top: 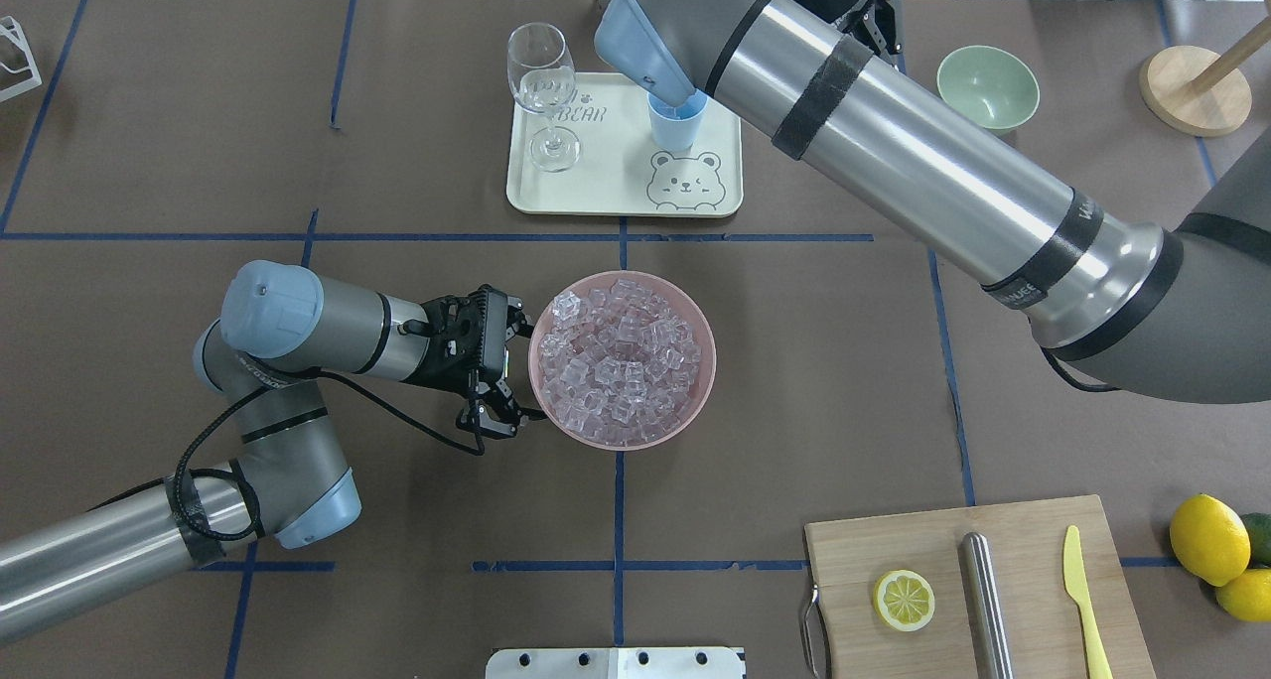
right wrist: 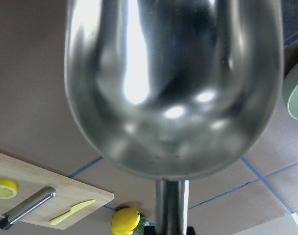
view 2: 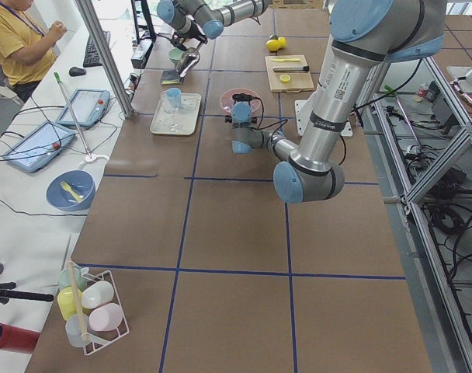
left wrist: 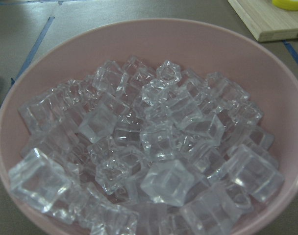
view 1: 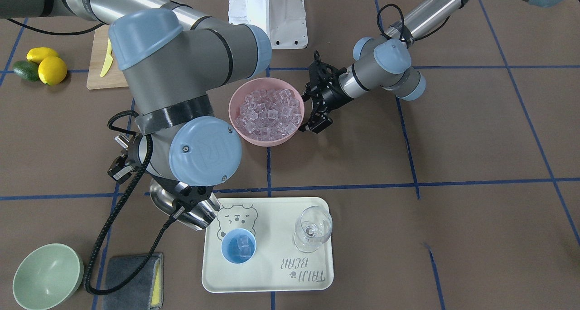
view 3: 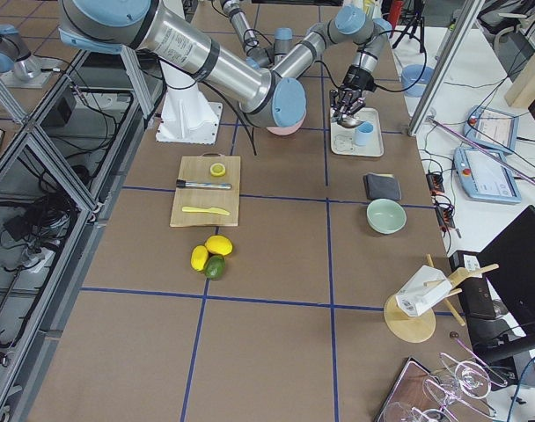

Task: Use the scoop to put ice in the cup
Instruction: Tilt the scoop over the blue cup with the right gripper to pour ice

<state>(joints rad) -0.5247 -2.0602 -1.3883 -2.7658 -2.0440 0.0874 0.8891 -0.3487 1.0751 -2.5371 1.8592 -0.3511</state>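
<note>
The right gripper [view 1: 189,200] is closed on the thin handle of the scoop [view 1: 159,200], in the lower left-centre of the front-facing frame. The scoop hangs at the upper-left corner of the cream tray [view 1: 281,210], near the cup [view 1: 239,246] but not touching it. In the right wrist view the steel trough fills the frame and its interior shows bare metal. The cup stands upright on the left half of the tray, below the printed bear, and holds a few clear cubes. A stemmed glass [view 1: 312,228] stands upright on the right half of the same tray, well apart from the cup. The bulk of the ice [view 1: 267,110] is heaped in the pink bowl [view 1: 267,142], at mid-frame on the worktop above the tray. The left gripper [top: 516,368] sits level with the left side of the bowl in the overhead frame, with its fingers spread wide, holding nothing; whether it touches the rim cannot be told. The left wrist view looks directly into the bowl, filled with cubes. A pale green bowl [view 1: 45,276] and a grey cloth [view 1: 133,280] lie in the lower left of the front-facing frame.
</note>
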